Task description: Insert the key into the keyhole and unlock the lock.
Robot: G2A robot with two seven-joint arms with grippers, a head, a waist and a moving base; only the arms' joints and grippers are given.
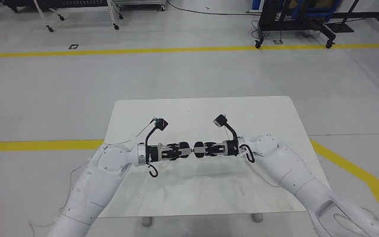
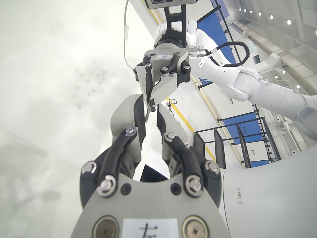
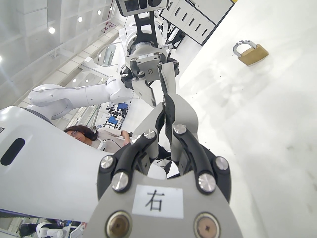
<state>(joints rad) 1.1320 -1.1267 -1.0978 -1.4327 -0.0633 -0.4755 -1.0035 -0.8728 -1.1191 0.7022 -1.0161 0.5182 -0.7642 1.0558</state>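
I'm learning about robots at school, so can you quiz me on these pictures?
1. True or false: the padlock lies on the table, apart from both end effectors.
2. What pinches the key? A) nothing B) the right end effector C) both end effectors
3. Fill in: the fingers of the left end effector are ____ (open or shut).

Key: 1 true; 2 B; 3 open.
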